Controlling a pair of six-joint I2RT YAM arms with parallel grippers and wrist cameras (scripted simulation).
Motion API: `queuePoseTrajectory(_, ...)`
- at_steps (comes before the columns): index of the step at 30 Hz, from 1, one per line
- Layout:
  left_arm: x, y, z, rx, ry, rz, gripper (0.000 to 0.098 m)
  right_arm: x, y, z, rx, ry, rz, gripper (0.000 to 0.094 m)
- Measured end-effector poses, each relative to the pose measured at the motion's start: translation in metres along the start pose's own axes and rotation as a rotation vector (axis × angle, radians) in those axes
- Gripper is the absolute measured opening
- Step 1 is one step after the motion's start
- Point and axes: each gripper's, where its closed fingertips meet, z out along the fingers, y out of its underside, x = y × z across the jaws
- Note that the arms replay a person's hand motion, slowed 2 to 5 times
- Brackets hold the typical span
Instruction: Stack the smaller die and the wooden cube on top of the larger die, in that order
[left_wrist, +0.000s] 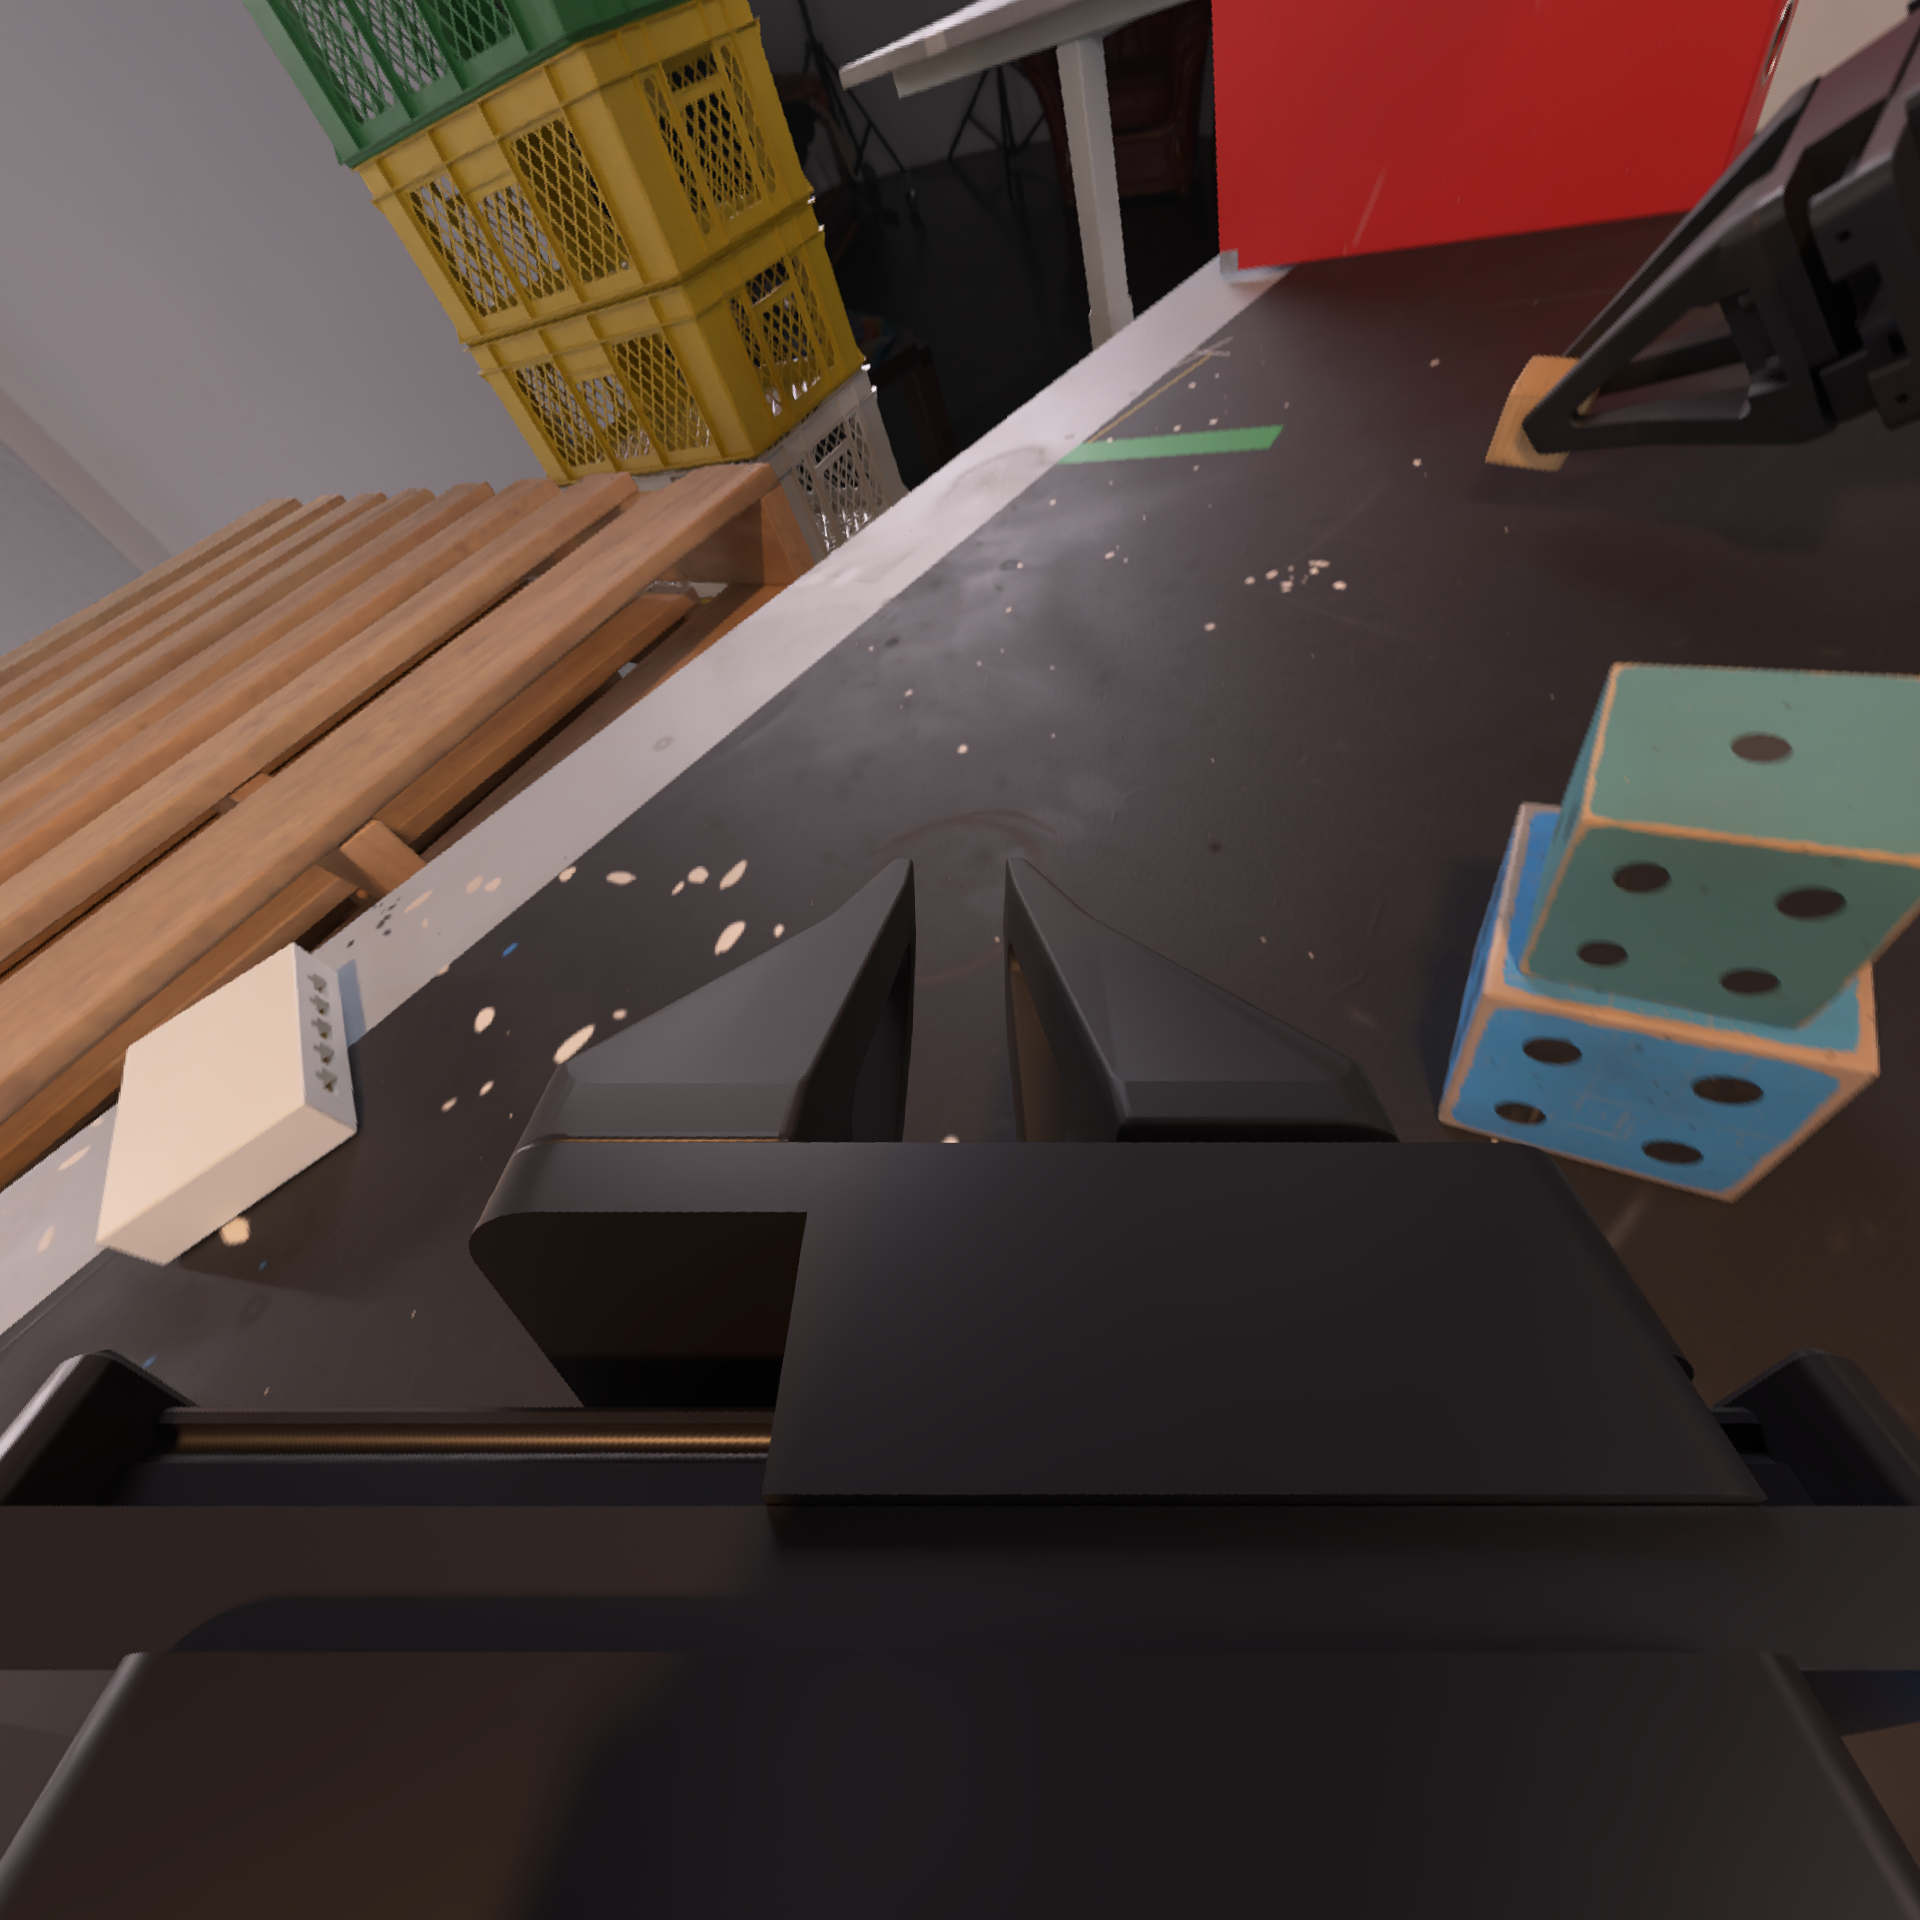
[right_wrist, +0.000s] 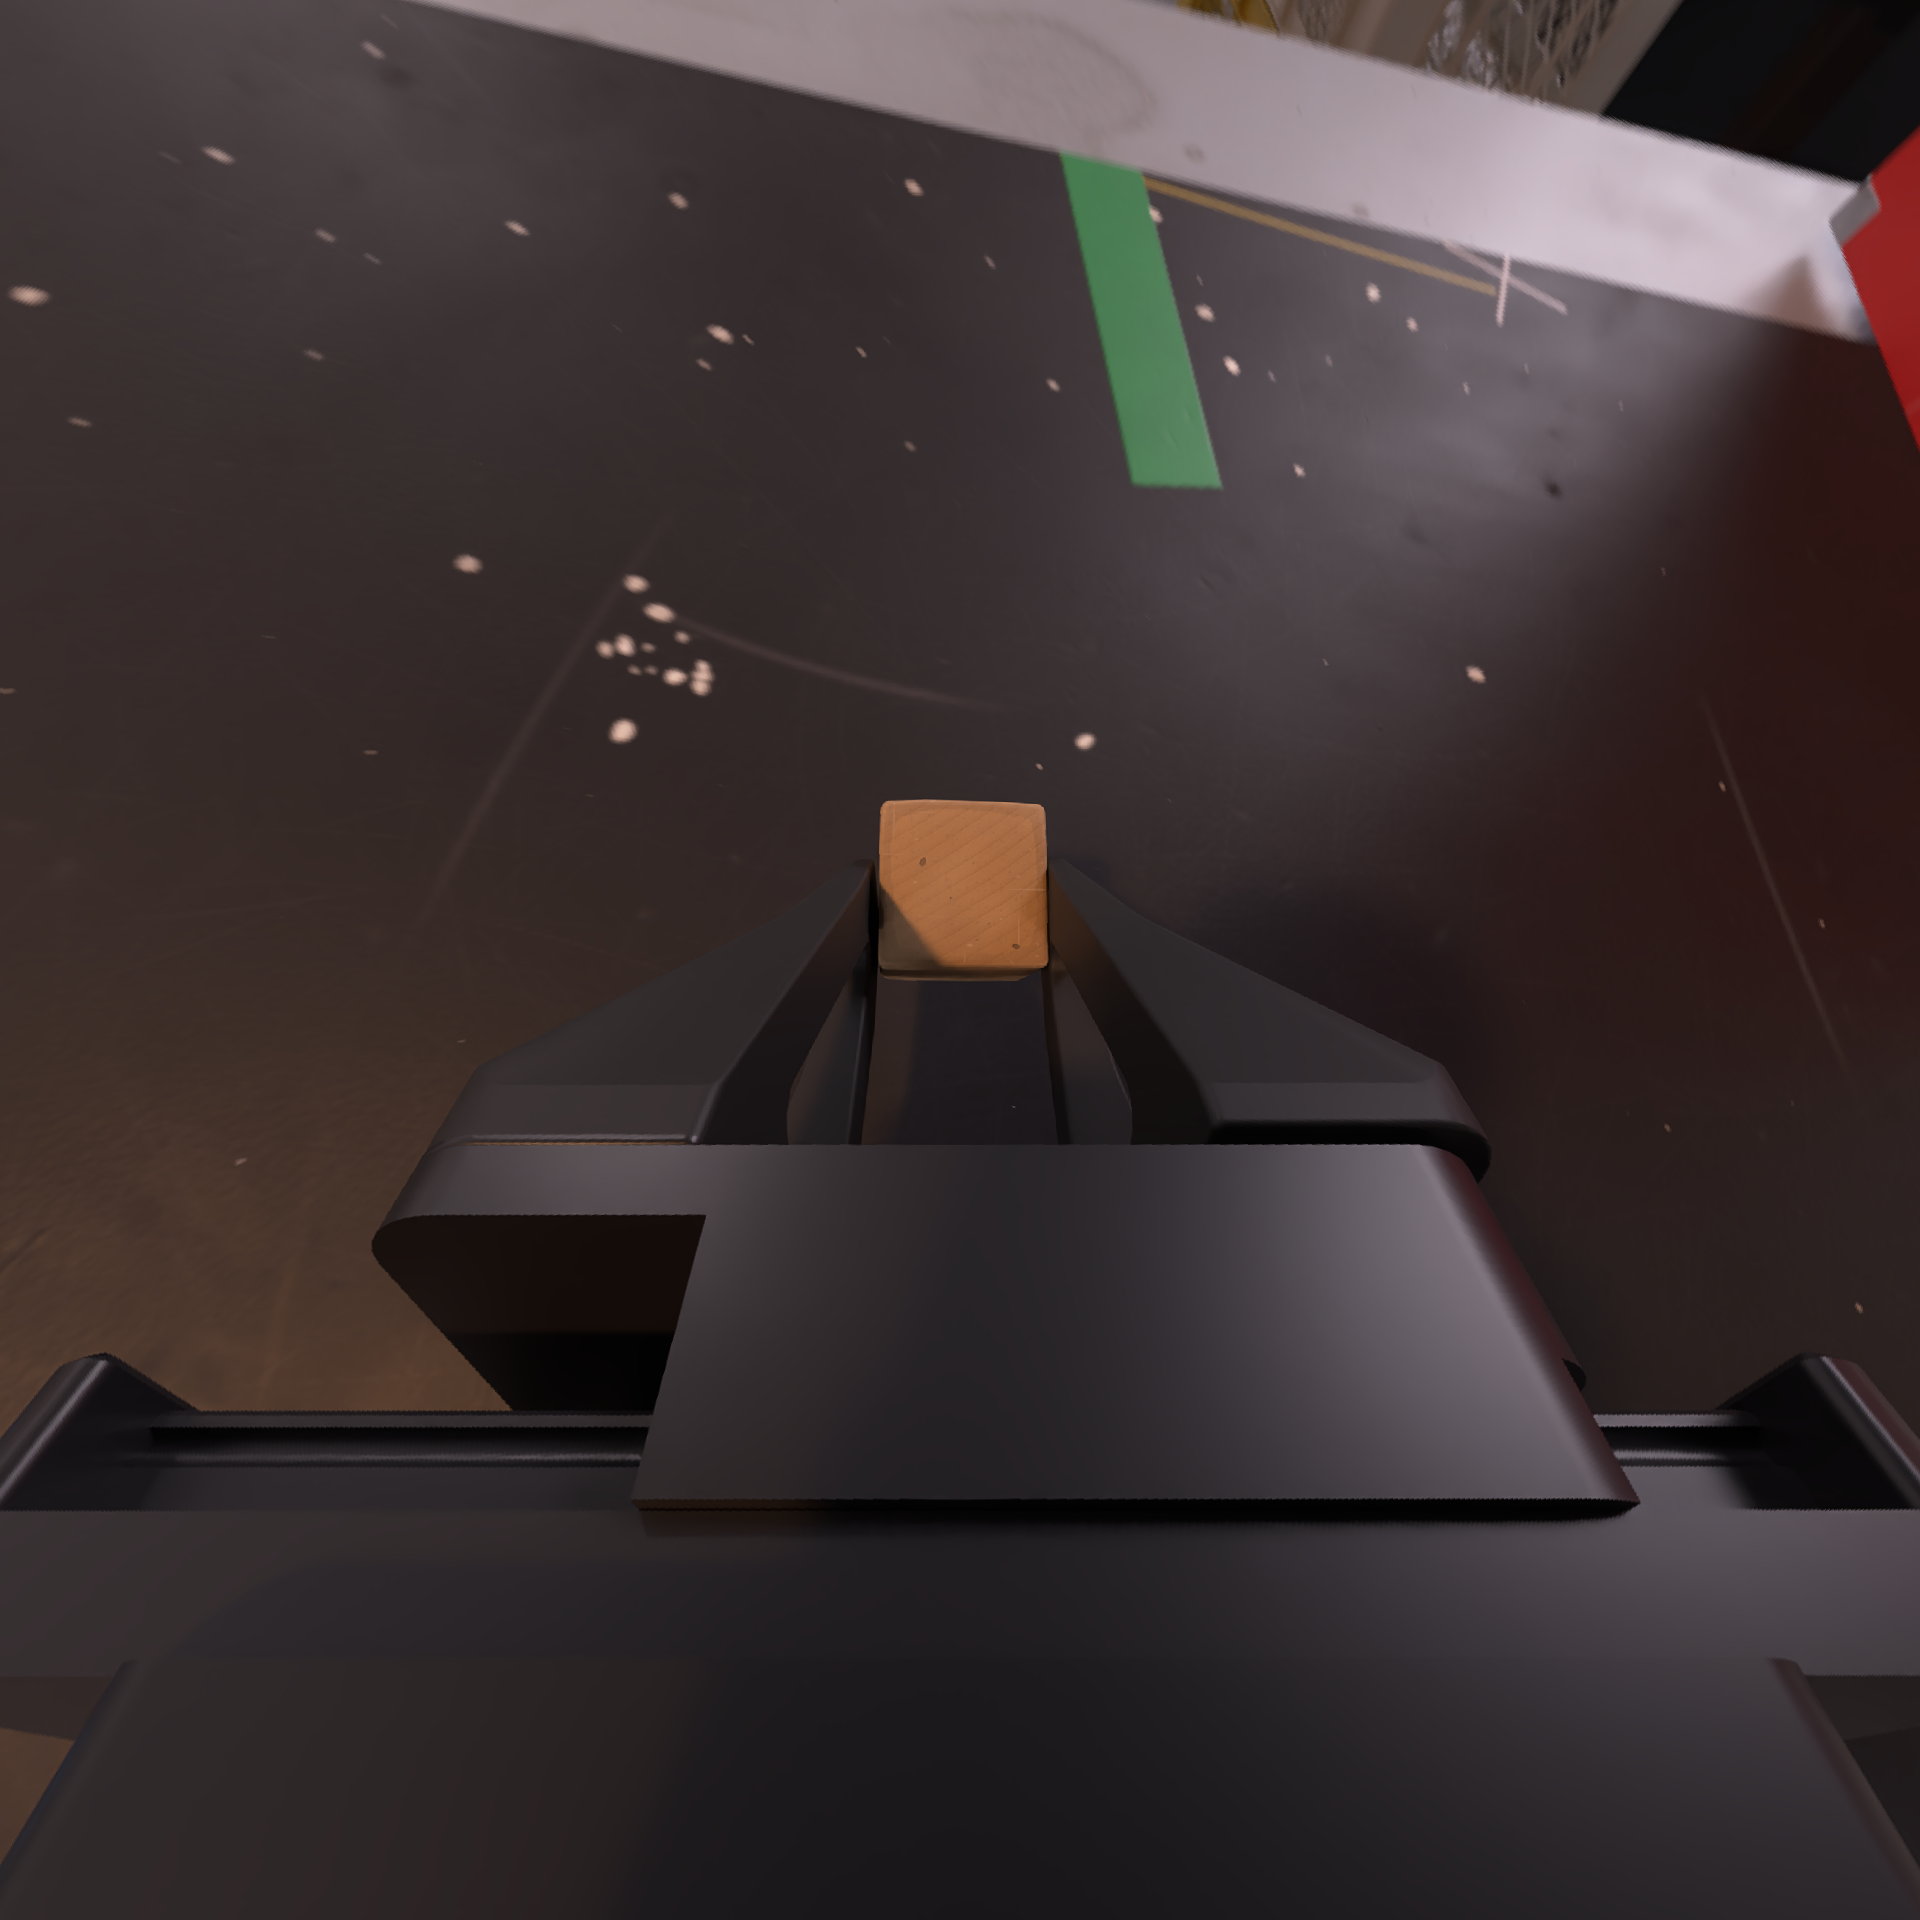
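Left gripper (left_wrist: 958, 883), nearly closed and empty, alone sees the teal smaller die (left_wrist: 1725, 842) sitting skewed atop the blue larger die (left_wrist: 1652, 1091). Right gripper (right_wrist: 961, 883) pinches the wooden cube (right_wrist: 961, 883) squarely above the table (right_wrist: 416, 520).

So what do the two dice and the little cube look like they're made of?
Green die and blue die: seemingly painted wood, matte, with tan bare edges showing through. Cube: unpainted wood, faint grain lines and small specks on its face.
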Motion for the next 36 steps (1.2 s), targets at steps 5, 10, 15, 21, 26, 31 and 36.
queuePoseTrajectory(5,-0.004,-0.001,0.015,0.040,0.028,-0.036,0.0145,-0.022,-0.015,-0.013,0.131,-0.151,-0.005,0.0264)
queuePoseTrajectory(10,0.004,0.008,0.020,0.036,0.084,-0.050,0.0146,-0.068,-0.035,-0.042,0.268,-0.461,-0.022,0.0264)
queuePoseTrajectory(15,0.008,-0.003,0.017,0.091,0.103,-0.006,0.0146,-0.113,-0.053,-0.080,0.364,-0.740,-0.170,0.0264)
queuePoseTrajectory(21,0.011,-0.007,0.010,0.142,0.127,0.006,0.0145,-0.159,-0.072,-0.124,0.431,-1.020,-0.337,0.0264)
queuePoseTrajectory(26,0.011,-0.007,0.009,0.148,0.132,-0.012,0.0146,-0.187,-0.079,-0.143,0.400,-1.177,-0.445,0.0264)
queuePoseTrajectory(31,0.010,-0.007,0.008,0.153,0.133,-0.028,0.0146,-0.208,-0.076,-0.145,0.333,-1.239,-0.564,0.0264)
queuePoseTrajectory(36,0.009,-0.009,0.006,0.171,0.134,-0.029,0.0146,-0.220,-0.068,-0.142,0.271,-1.263,-0.646,0.0264)
